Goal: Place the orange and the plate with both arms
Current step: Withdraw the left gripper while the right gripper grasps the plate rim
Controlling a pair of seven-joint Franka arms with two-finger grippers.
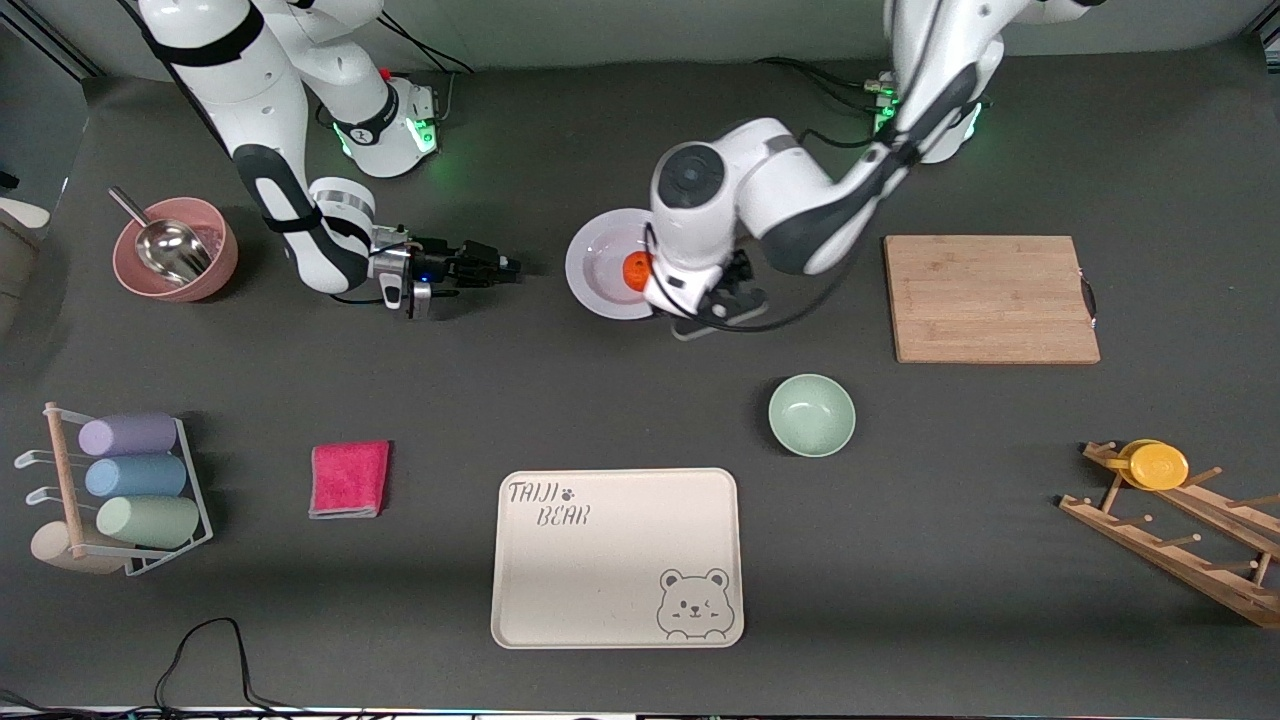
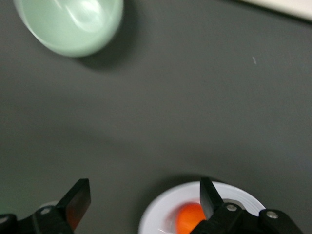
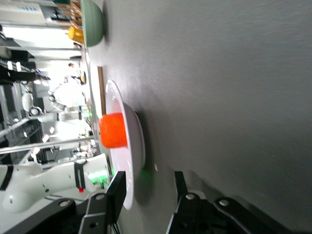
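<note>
Resting in the well of the plate (image 1: 598,268), the orange (image 1: 636,271) is contained by the raised rim, so the two can be handled as one load. Directly over the plate's edge toward the left arm's end of the table, the left gripper (image 1: 722,300) hangs with jaws spread wide and empty, consistent with a release of the fruit. Low at the plate's other edge, the right gripper (image 1: 500,266) lies level with the table, jaws parted just short of the rim (image 3: 127,187), apparently positioned to take the plate.

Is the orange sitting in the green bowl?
No, the orange sits on the white plate; the green bowl holds nothing.
</note>
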